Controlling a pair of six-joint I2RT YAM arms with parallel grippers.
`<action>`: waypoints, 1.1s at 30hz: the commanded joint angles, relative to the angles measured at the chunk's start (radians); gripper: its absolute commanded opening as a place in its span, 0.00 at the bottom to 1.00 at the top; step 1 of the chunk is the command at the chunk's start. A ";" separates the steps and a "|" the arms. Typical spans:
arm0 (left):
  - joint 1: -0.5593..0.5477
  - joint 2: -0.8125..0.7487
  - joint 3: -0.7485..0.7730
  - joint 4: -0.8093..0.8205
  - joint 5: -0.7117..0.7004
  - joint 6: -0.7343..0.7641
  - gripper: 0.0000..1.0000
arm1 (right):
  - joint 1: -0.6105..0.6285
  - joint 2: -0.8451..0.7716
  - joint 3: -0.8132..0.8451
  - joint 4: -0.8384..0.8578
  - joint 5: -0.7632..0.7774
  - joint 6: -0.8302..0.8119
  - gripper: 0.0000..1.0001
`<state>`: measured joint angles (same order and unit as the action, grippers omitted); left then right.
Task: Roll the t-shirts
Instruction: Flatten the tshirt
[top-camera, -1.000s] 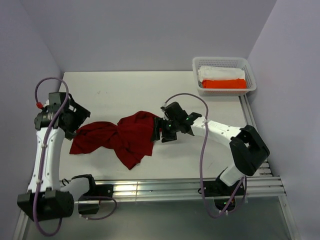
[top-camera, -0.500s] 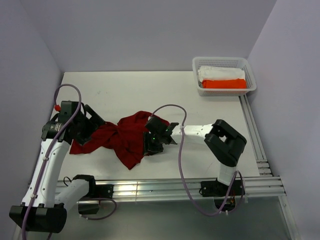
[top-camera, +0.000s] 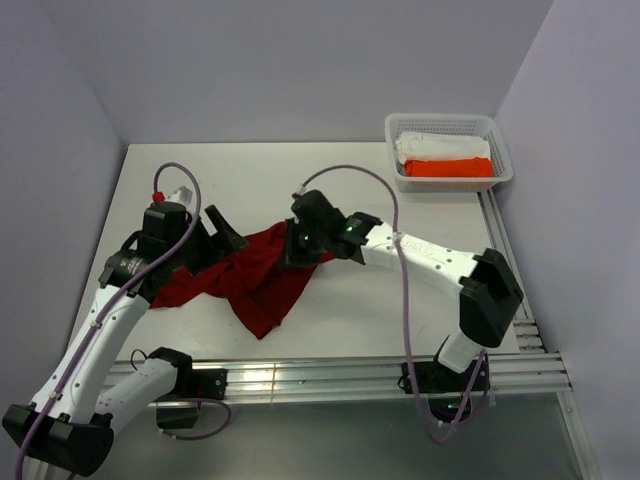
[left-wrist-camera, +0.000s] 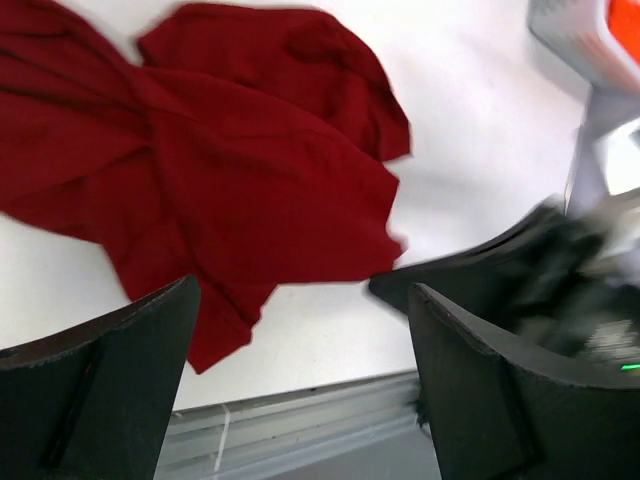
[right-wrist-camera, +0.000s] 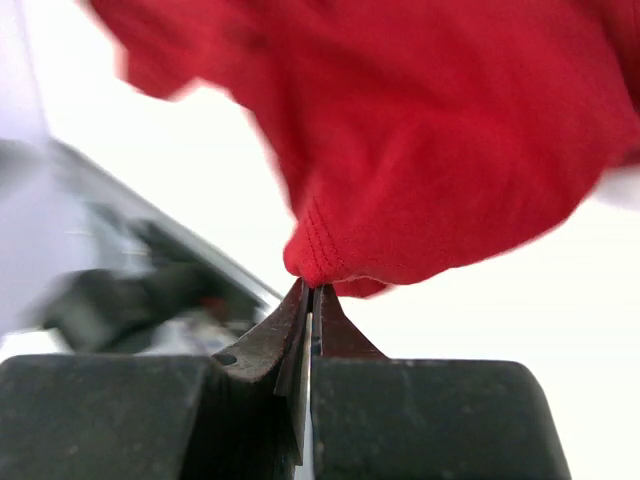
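I have the flat white counter (top-camera: 400, 300) under both arms; on it the plain dark crimson-red cloth t-shirt (top-camera: 255, 285) lies crumpled between my two claws, spreading from the tips of the right claw across to the left claw and down towards the arm bases. The white plastic mesh basket (top-camera: 448, 122) stands well apart from the right claw, beyond it and off to its right at the far corner of the counter. In the basket a folded white cloth (top-camera: 440, 145) lies on the side farther from the claw; a bright orange folded bundle (top-camera: 455, 168) lies on the nearer side, touching it. My left claw (top-camera: 225, 232) hangs over the shirt's left part with its jaws wide apart and nothing between them; in its wrist view the t-shirt (left-wrist-camera: 230, 170) lies spread beyond the left claw (left-wrist-camera: 300, 290), clear of both fingers. My right claw (top-camera: 293, 252) is clamped on the t-shirt; in its wrist view the jaws of the right claw (right-wrist-camera: 310, 290) meet on a small stitched fold of the t-shirt (right-wrist-camera: 430, 150), and the rest of the cloth bunches beyond the tips, slightly blurred.
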<state>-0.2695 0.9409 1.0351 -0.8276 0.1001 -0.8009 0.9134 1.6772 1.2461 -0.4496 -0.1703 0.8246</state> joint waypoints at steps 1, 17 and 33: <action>-0.066 -0.060 -0.069 0.205 0.067 0.023 0.91 | -0.037 -0.106 0.098 -0.063 -0.037 -0.028 0.00; -0.249 -0.102 -0.153 0.461 -0.031 0.196 0.85 | -0.117 -0.099 0.245 -0.124 -0.169 -0.064 0.00; -0.289 -0.154 -0.231 0.472 -0.237 0.342 0.82 | -0.232 -0.045 0.409 -0.202 -0.233 -0.110 0.00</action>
<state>-0.5533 0.8211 0.7940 -0.3717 -0.0406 -0.4862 0.7269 1.6276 1.5639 -0.6357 -0.3813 0.7444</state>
